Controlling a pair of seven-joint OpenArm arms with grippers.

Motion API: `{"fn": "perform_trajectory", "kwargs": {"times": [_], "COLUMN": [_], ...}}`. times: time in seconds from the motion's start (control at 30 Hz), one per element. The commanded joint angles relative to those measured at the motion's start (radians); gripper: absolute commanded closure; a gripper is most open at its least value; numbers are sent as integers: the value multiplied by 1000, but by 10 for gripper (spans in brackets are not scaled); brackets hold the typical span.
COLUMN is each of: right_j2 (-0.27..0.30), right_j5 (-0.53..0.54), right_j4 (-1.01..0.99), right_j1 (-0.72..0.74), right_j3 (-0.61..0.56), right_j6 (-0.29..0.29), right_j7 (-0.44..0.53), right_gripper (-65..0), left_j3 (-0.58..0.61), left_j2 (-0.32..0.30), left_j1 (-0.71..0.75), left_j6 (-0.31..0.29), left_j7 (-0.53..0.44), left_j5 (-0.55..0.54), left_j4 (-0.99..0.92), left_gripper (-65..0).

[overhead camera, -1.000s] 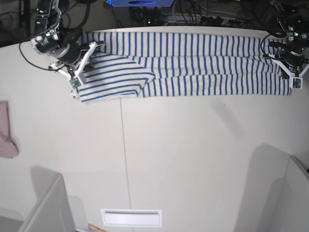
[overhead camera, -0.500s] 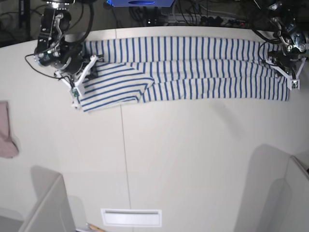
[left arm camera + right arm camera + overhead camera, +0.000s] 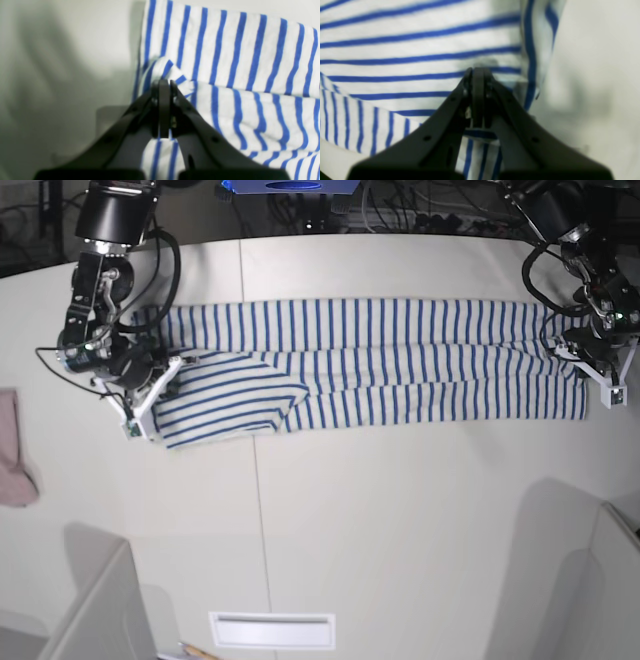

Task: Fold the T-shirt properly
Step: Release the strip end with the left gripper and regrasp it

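The T-shirt (image 3: 400, 350), white with thin blue stripes, lies stretched sideways across the far half of the table, with one sleeve folded over at the left end. My left gripper (image 3: 612, 390) is at the shirt's right end. In the left wrist view the left gripper (image 3: 163, 86) is shut on a pinched fold of the shirt (image 3: 237, 50). My right gripper (image 3: 135, 423) is at the shirt's left end. In the right wrist view the right gripper (image 3: 477, 73) is shut on the shirt's edge (image 3: 420, 50).
A small pinkish cloth (image 3: 12, 450) lies at the table's left edge. A white slotted plate (image 3: 272, 630) sits at the front. Grey box shapes stand at the front left (image 3: 100, 610) and front right (image 3: 600, 580). Cables and gear lie beyond the far edge.
Both grippers have moved toward the table's front, dragging the shirt with them. The shirt now lies well away from the far edge.
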Motion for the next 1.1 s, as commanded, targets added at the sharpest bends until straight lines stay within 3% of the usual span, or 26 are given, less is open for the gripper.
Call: {"fn": "perform_trajectory", "kwargs": {"times": [0.0,0.13,0.27,0.53,0.63,0.77,0.9,0.97,1.07], "right_j2": [11,-5,-32,-112,-146,-175,-181,-181,-180], "right_j5": [10,12,12,12,12,12,12,12,12], "right_j4": [53,147,277,380,382,382,380,378,380], "right_j1": [13,-27,-116,-297,-354,-412,-437,-449,-453], "right_j3": [4,5,5,5,-1,-4,-4,-4,-4], "right_j6": [1,1,1,1,3,3,3,3,3], "right_j7": [7,9,6,20,81,132,139,150,167], "right_gripper": [0,0,0,0,0,0,0,0,0], "left_j3": [-19,-120,-241,-296,-296,-290,-286,-264,-180], "left_j2": [-34,-41,-44,-44,-38,-34,-51,-79,-123], "left_j1": [-11,19,91,210,201,198,175,143,111], "left_j6": [3,-13,-192,-200,-200,-200,-200,-200,-200], "left_j7": [-4,28,60,52,52,52,54,56,54], "left_j5": [-7,-8,-8,-8,-10,-90,-212,-209,-212], "left_j4": [51,178,253,250,250,246,172,123,28], "left_gripper": [0,0,0,0,0,-324,-587,-640,-620]}}
